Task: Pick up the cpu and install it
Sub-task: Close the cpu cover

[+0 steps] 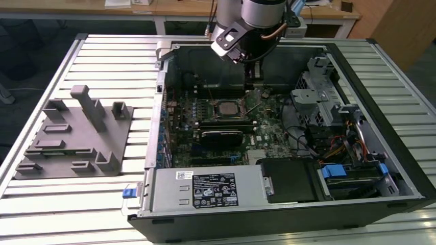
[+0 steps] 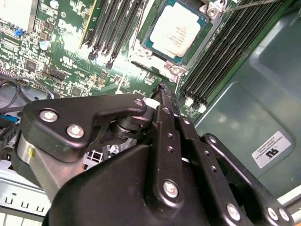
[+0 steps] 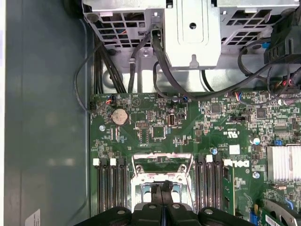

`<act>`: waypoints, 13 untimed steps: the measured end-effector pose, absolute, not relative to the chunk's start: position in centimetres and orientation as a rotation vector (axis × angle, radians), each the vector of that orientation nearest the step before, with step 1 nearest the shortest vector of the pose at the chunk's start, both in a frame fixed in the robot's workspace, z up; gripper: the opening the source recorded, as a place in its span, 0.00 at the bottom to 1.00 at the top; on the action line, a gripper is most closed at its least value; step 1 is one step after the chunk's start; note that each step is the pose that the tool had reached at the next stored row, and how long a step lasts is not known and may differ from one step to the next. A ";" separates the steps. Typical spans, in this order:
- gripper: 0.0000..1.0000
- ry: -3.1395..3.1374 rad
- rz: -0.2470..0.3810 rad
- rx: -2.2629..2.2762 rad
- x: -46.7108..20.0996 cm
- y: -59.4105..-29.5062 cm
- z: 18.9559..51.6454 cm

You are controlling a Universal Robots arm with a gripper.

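Sitting in its socket (image 2: pixel 172 68), the cpu (image 2: pixel 176 28) lies just beyond the seemingly clenched, empty pincer (image 2: pixel 162 90).

The cpu (image 2: pixel 176 29) has a pale metal top, smooth and a bit dull, with a thin darker rim. The gripper (image 2: pixel 162 90) is black and dull, with small shiny metal screws. The board (image 3: pixel 155 127) is green and a little glossy. The cage (image 3: pixel 193 28) is bare grey metal. The case (image 1: pixel 272 222) is smooth and black outside. The tray (image 1: pixel 75 138) is dull grey plastic. The bench (image 1: pixel 102 56) is pale ribbed metal. The label (image 1: pixel 214 190) looks like black and white paper.
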State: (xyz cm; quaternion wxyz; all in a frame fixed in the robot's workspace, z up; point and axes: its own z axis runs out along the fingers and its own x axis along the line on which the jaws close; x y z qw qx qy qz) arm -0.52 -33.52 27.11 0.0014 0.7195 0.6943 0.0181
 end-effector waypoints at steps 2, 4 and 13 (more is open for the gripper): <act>0.11 2.179 0.057 2.258 -0.4 -33.5 27.1; 0.11 2.179 0.057 2.258 -0.2 -33.5 27.1; 0.11 2.179 0.057 2.258 0.2 -33.5 27.1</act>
